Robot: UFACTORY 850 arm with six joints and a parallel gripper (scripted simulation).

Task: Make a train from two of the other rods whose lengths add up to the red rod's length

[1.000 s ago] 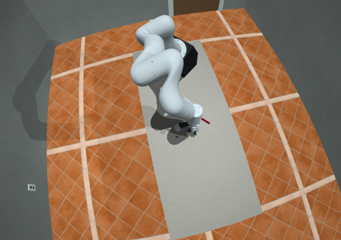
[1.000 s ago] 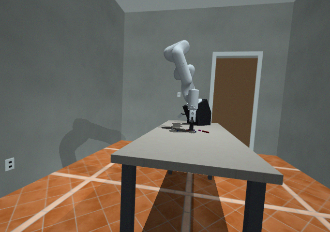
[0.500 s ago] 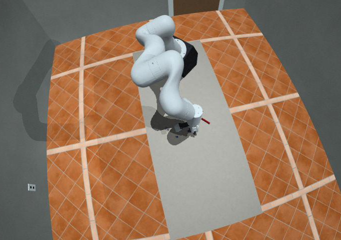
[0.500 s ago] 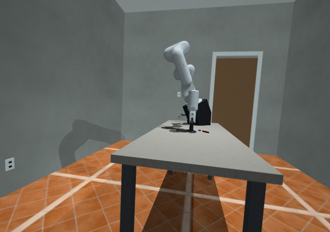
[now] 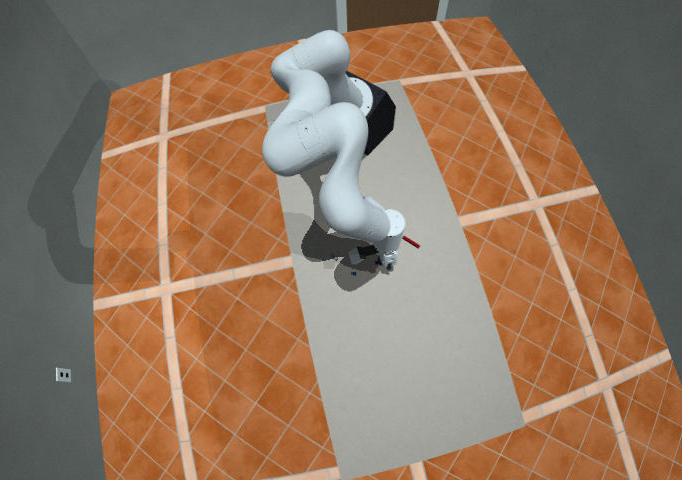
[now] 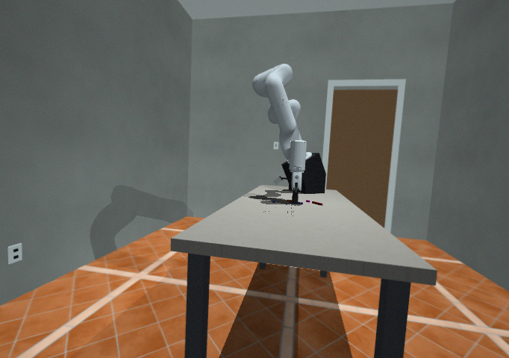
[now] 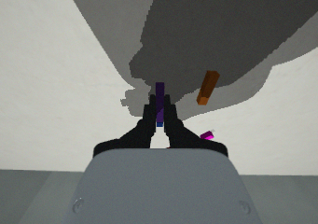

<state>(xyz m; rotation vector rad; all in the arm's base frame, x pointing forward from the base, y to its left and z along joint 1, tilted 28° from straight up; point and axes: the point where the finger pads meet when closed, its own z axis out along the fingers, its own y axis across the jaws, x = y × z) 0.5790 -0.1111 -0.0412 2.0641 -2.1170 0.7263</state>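
My gripper (image 5: pixel 389 268) (image 6: pixel 295 201) (image 7: pixel 159 103) points down at the table and is shut on the purple rod (image 7: pixel 159 91), low at the table top. A blue rod end (image 7: pixel 159 124) (image 6: pixel 301 203) shows in line with the purple rod's near end in the wrist view; whether they touch I cannot tell. The red rod (image 5: pixel 411 242) (image 6: pixel 317 203) lies to the right of the gripper in the top and exterior views; only a sliver of it shows in the wrist view.
An orange rod (image 7: pixel 208 88) lies angled right of the purple rod in the wrist view. A short magenta rod (image 7: pixel 206 135) (image 6: pixel 307 201) lies nearer the red one. Another small blue piece (image 5: pixel 354 273) (image 6: pixel 274 201) lies in the arm's shadow, left of the gripper.
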